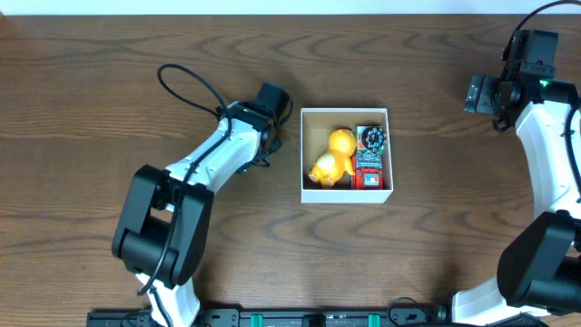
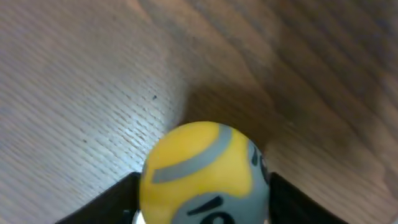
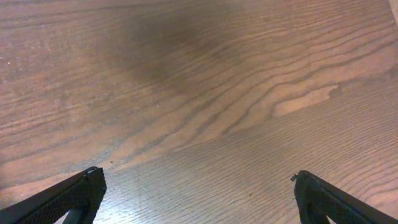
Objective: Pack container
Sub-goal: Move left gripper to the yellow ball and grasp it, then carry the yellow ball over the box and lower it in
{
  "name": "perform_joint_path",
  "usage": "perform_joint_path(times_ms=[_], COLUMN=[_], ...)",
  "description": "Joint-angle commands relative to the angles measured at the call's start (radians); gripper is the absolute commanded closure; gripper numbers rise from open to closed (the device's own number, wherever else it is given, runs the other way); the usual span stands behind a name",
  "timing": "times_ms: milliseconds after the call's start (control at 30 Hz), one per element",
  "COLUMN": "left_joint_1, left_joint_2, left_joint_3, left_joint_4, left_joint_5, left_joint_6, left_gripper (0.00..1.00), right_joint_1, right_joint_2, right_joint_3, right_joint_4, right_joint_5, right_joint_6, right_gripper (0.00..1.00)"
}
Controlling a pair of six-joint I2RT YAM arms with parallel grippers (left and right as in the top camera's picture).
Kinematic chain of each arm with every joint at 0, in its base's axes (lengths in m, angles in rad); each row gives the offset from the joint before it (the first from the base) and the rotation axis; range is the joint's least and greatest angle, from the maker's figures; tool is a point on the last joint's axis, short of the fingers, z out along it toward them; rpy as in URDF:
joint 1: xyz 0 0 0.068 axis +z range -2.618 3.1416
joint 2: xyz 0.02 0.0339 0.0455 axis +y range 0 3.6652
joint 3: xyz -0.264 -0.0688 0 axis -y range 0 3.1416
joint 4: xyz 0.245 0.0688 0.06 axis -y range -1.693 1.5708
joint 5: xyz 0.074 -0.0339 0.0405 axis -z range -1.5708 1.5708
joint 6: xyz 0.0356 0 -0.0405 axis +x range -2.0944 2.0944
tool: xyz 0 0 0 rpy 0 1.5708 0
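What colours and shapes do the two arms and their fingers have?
Both the left arm and the right arm have white links with bulky black joints. A black cable loops from the left arm. The right arm's fingers are black, flat and tapering.

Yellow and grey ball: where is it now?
The yellow and grey ball sits in the left pincer, seen in the left wrist view; overhead, that pincer is just left of the container.

The right gripper point(image 3: 198, 194) hangs over the dark wooden table point(image 3: 236, 93), its two black fingertips point(image 3: 74, 196) set wide apart. Wood grain shows between them, and a soft shadow darkens the upper surface.
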Motion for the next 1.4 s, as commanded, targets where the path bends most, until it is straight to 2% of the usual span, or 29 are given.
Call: perform_joint_path(times_ms=[0, 100, 200, 267, 467, 567, 767, 900, 1133, 1367], left_joint_1=[0.005, 0.005, 0.005, 0.006, 0.007, 0.007, 0.006, -0.016, -0.106, -0.196], left_joint_2=[0.025, 0.026, 0.022, 0.011, -0.106, -0.212, -0.425, -0.502, -0.490, -0.390], left_joint_3=[-0.001, -0.001, -0.001, 0.000, 0.008, 0.013, 0.014, 0.013, 0.013, 0.013], left_joint_4=[-0.003, 0.010, 0.012, 0.010, 0.001, 0.013, 0.092, 0.145, 0.174, 0.232], left_joint_5=[-0.002, -0.002, -0.002, -0.002, 0.024, 0.084, 0.218, 0.274, 0.277, 0.277], left_joint_6=[-0.001, -0.001, -0.001, 0.000, 0.072, 0.097, 0.115, 0.197, 0.369, 0.420], left_gripper=[0.57, 0.65, 0.86, 0.89, 0.89, 0.94, 0.94, 0.95, 0.93, 0.93], right_joint_1=[-0.005, -0.005, -0.005, -0.005, -0.005, -0.005, -0.005, -0.005, -0.005, -0.005], right_joint_2=[0.009, 0.009, 0.009, 0.009, 0.009, 0.009, 0.009, 0.009, 0.009, 0.009], right_joint_3=[0.015, 0.015, 0.015, 0.015, 0.015, 0.015, 0.015, 0.015, 0.015, 0.015], right_joint_4=[0.002, 0.002, 0.002, 0.002, 0.002, 0.002, 0.002, 0.002, 0.002, 0.002], right_joint_5=[0.003, 0.003, 0.003, 0.003, 0.004, 0.003, 0.003, 0.003, 0.003, 0.003], right_joint_6=[0.017, 0.017, 0.017, 0.017, 0.017, 0.017, 0.017, 0.017, 0.017, 0.017], right_gripper=[0.01, 0.01, 0.01, 0.01, 0.01, 0.01, 0.01, 0.01, 0.01, 0.01])
